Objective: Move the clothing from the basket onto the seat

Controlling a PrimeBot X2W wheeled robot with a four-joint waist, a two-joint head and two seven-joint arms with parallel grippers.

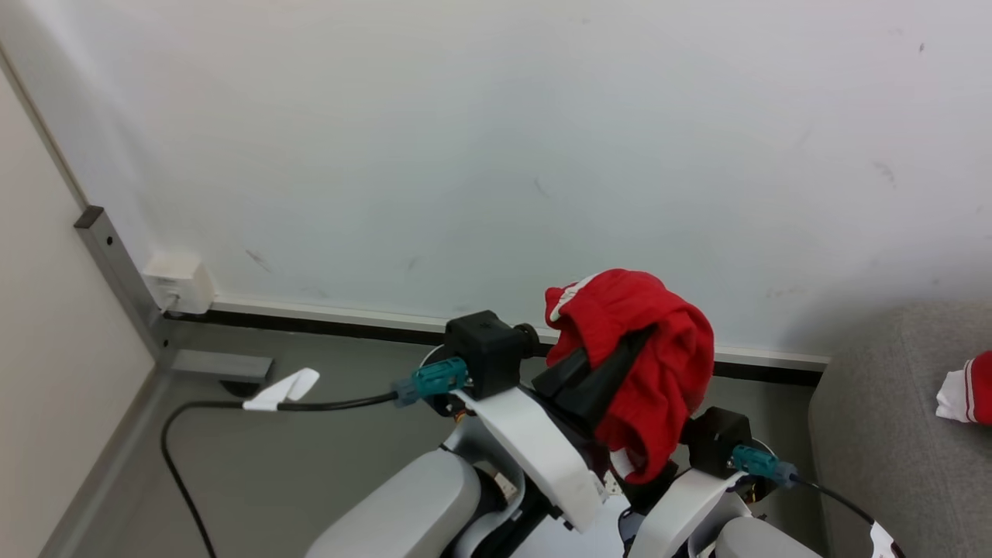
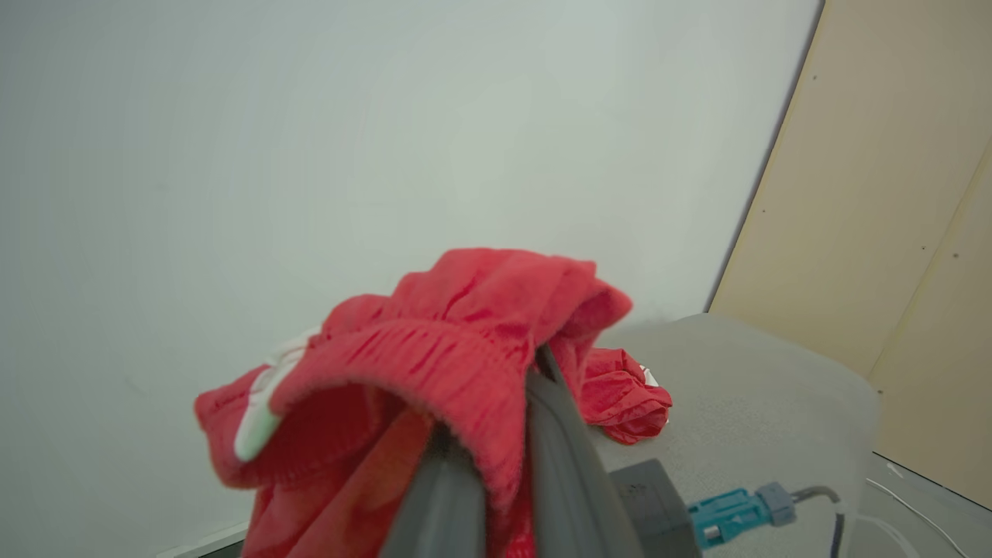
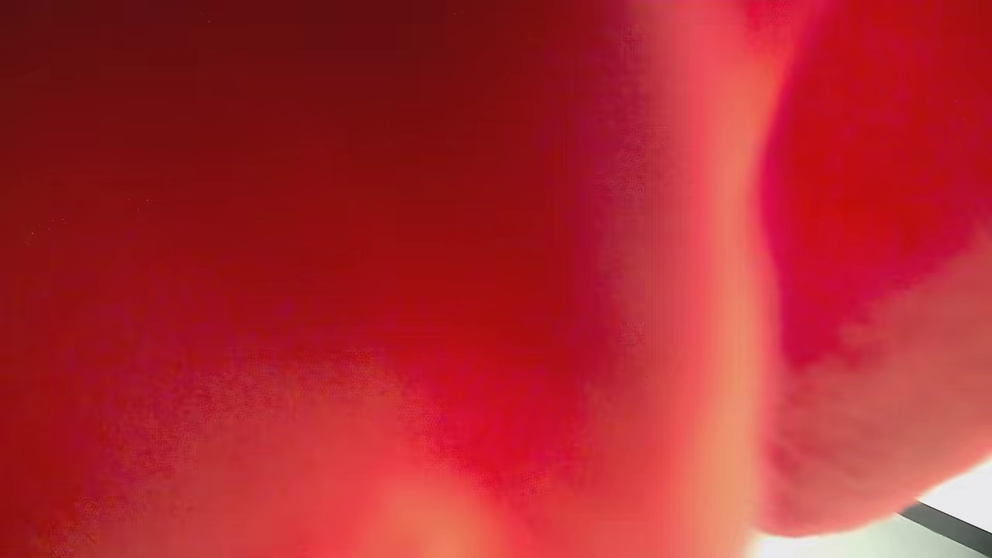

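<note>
A red garment [image 1: 655, 364] with white trim and an elastic waistband hangs in the air in front of the wall, draped over my left gripper [image 1: 612, 360]. In the left wrist view the two dark fingers [image 2: 559, 457] stand close together with the waistband [image 2: 434, 364] pinched between them. The same cloth covers the right wrist view [image 3: 387, 271], and my right gripper's fingers are hidden under it; its wrist [image 1: 717, 442] sits just below the hanging cloth. The grey seat [image 1: 876, 411] lies at the right, with another red and white garment [image 1: 969, 387] on it. The basket is out of view.
A pale wall with a dark baseboard [image 1: 325, 322] runs across ahead. A white wall box [image 1: 180, 280], a metal post [image 1: 116, 263] and my left wrist camera's black cable [image 1: 232, 404] above the grey floor are at the left. A beige panel [image 2: 891, 194] stands beyond the seat [image 2: 759, 387].
</note>
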